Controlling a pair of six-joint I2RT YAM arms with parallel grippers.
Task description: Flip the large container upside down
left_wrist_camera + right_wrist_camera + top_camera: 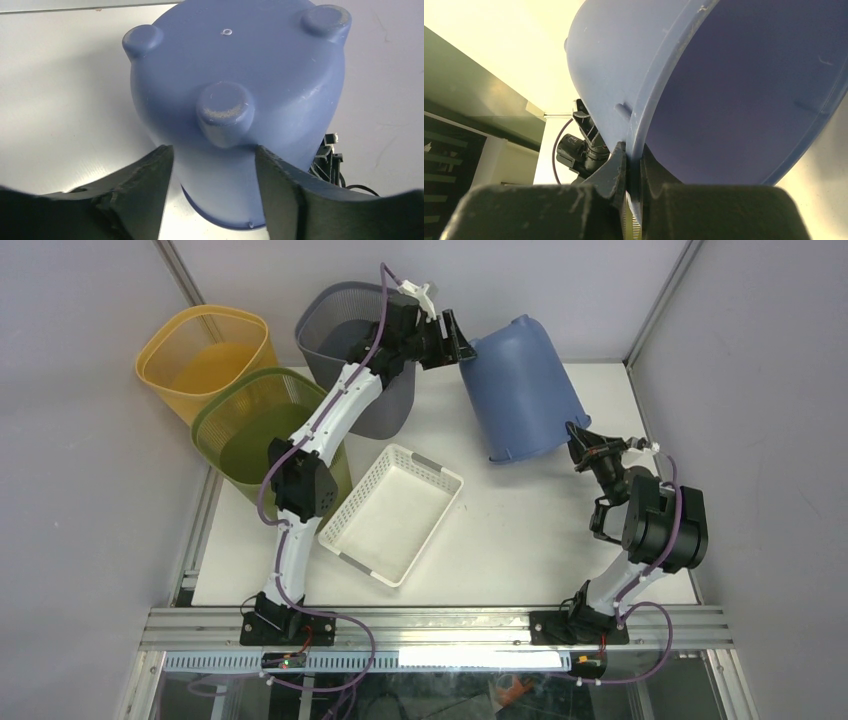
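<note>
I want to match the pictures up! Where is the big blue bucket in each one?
Top camera: blue bucket upper right of middle, tilted.
Left wrist: bucket fills the middle, bottom feet facing us.
Right wrist: bucket upper right, open mouth showing.
Shared landmark: the white table underneath it.

The large container [520,390] is right of centre in the upper half of the top view, over the worktop [520,530]. It is tipped, with its base toward the top of the frame and its mouth toward the bottom. The left arm's fingers [458,338] flank the base on its left side. The right arm's fingers [580,437] pinch the rim at lower right. A rectangular basket [392,512] lies mid-frame, below and left of the container. Three wastebaskets cluster at upper left: the leftmost wastebasket [205,355], the front wastebasket [265,425] just below and right of it, and the rear wastebasket [345,325] between them and the container.
</note>
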